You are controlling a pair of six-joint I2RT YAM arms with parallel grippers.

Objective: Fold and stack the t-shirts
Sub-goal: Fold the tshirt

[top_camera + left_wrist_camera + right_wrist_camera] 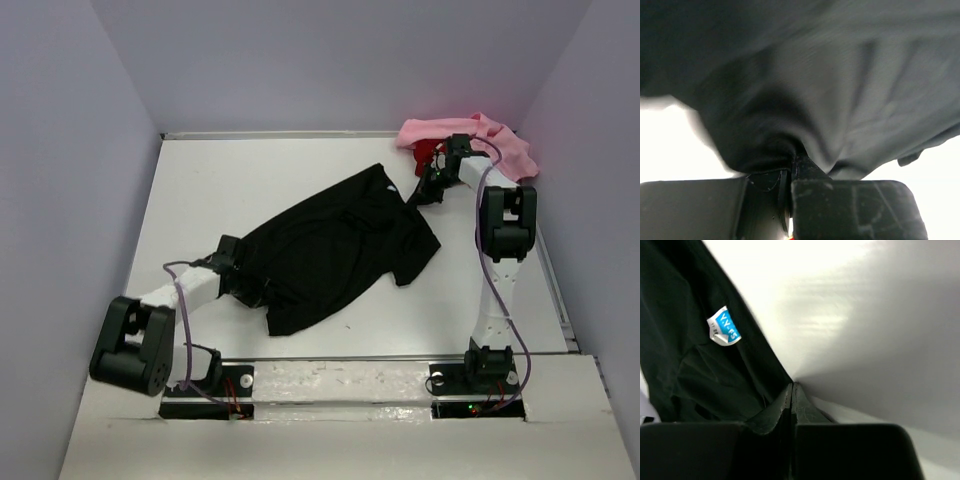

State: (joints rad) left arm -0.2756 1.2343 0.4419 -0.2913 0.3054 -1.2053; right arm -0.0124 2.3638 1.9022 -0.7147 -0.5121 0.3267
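Note:
The black t-shirt [330, 250] lies spread diagonally across the middle of the table. My left gripper [240, 270] is shut on its near-left edge; in the left wrist view the cloth [840, 75] bunches into the closed jaws [792, 160]. My right gripper [418, 197] is shut on the shirt's far-right edge. In the right wrist view the cloth [685, 370] runs into the closed fingertips [792, 386], and the light neck label [724, 330] shows to the left. The pink t-shirt [500, 140] lies crumpled at the back right corner, with the red one [428, 152] partly under it.
The white table [200, 190] is enclosed by lavender walls [60, 150] at the left, back and right. The right arm's elbow [508, 215] stands near the right wall, just in front of the pink shirt. Both arm bases sit at the near edge.

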